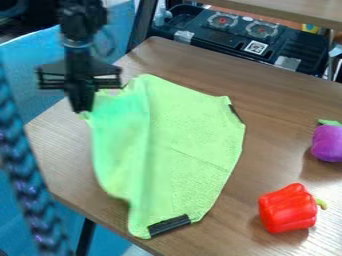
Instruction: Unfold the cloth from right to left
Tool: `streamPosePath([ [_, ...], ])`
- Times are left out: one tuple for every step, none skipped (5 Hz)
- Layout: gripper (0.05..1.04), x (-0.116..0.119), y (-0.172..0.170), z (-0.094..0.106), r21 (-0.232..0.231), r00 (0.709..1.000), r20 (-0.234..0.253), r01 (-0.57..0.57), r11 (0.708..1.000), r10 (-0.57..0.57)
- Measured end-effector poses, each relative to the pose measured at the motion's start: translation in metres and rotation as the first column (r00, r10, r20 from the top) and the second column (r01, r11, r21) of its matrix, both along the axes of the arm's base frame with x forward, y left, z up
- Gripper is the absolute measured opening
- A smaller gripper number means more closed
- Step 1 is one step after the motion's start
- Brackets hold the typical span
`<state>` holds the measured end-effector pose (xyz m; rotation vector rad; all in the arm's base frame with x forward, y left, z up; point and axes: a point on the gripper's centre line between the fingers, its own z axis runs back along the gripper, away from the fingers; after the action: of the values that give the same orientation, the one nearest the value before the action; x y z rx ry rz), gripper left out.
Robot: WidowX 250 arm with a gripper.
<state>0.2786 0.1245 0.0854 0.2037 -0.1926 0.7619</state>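
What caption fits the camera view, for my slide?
End effector at the upper left edge of a green cloth, with a red pepper on the wooden table.

A square black-and-white code label [256,47] is seen on the black unit [217,41]. No words or numbers can be read.

The cloth [194,125] is of lime green colour, w/ a mintier green at its upper lt part. Its strip at btm [169,225] is black, and its strip at upper rt [234,113] is black also. The pincer [80,102] is black. The bench [280,105] has brown colour w/ wood-grain pattern. In lower rt of the frame, the pepper [287,209] is red w/ yellow-green stem [321,204]; the toy vegetable [327,143] at rt edge is purple w/ green top [329,122].
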Motion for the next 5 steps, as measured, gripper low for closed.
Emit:
streamPosePath([
  [0.079, -0.011, 0.023, -0.003, 0.008, 1.000, -0.016, -0.020, 1.000, 0.020],
  [0.079, -0.028, 0.029, -0.007, -0.004, 0.999, -0.025, -0.042, 0.999, 0.042],
  [0.079, -0.041, 0.037, -0.002, 0.004, 0.997, -0.017, -0.078, 0.997, 0.078],
  [0.098, -0.048, 0.041, -0.003, -0.006, 0.995, -0.041, -0.087, 0.996, 0.087],
  [0.266, -0.047, 0.051, 0.008, 0.014, 0.996, -0.057, -0.066, 0.998, 0.067],
])
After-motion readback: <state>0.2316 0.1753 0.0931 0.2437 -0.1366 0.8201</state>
